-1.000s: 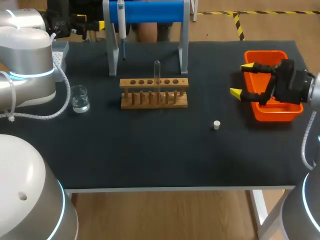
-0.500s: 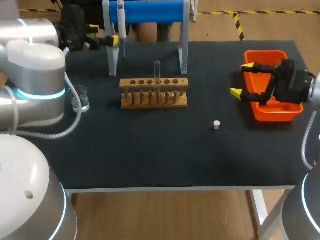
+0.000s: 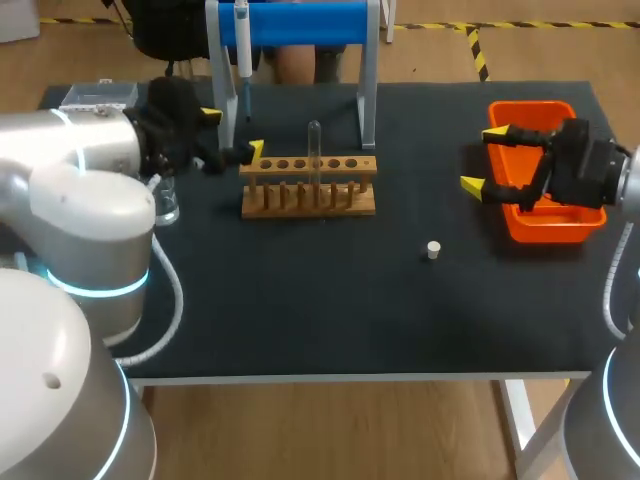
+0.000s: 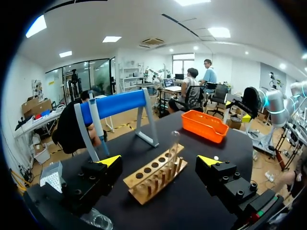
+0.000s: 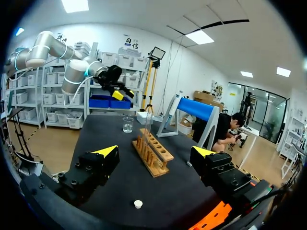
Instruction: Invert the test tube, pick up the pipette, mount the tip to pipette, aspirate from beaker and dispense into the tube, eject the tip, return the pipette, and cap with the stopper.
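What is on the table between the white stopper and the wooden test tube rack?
Nothing. From the stopper to the rack there is only bare black table, seen in the head view and the right wrist view.

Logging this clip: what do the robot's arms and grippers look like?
The left arm and right arm have rounded silver-grey housings with glowing cyan rings at joints. A white ribbed cable runs along the left arm. The left gripper and right gripper are black bolted blocks, each with two yellow-tipped fingers.

test tube [image 3: 314, 148]: standing in rack [image 3: 308, 190] | white stopper [image 3: 433, 250]: lying apart
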`<action>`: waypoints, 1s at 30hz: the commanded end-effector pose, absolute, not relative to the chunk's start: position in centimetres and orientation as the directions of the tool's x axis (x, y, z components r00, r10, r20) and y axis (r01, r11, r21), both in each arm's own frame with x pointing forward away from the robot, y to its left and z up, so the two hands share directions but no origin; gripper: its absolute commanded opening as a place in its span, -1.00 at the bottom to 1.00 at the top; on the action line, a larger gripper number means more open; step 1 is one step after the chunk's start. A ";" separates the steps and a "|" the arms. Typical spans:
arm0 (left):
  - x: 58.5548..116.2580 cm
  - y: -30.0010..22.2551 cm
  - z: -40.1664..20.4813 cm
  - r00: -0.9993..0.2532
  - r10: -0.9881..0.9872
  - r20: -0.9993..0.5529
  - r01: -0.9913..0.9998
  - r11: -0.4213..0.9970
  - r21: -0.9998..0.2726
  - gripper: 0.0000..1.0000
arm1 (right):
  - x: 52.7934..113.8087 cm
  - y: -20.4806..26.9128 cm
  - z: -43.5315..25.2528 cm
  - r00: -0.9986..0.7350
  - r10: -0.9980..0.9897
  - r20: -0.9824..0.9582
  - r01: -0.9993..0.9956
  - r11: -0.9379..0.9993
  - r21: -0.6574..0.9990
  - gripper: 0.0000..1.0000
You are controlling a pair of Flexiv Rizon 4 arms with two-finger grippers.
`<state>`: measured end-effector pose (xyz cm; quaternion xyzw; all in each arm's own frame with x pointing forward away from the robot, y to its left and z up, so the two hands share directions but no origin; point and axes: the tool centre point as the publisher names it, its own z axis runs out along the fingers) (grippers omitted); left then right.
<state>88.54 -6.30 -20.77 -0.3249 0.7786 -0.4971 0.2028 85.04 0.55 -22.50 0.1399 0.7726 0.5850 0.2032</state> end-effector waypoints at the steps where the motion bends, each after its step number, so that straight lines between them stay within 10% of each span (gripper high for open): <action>1: 86.9 -5.9 -21.8 -0.703 -0.711 0.009 -0.299 0.284 -0.911 1.00 | 85.0 0.6 -22.5 -0.877 0.456 -0.151 -0.021 0.278 0.960 1.00; 30: 86.5 -5.8 -22.2 -0.704 -0.710 0.011 -0.301 0.285 -0.910 1.00 | 88.3 3.3 -20.3 -0.945 0.308 -0.111 -0.061 0.169 0.984 1.00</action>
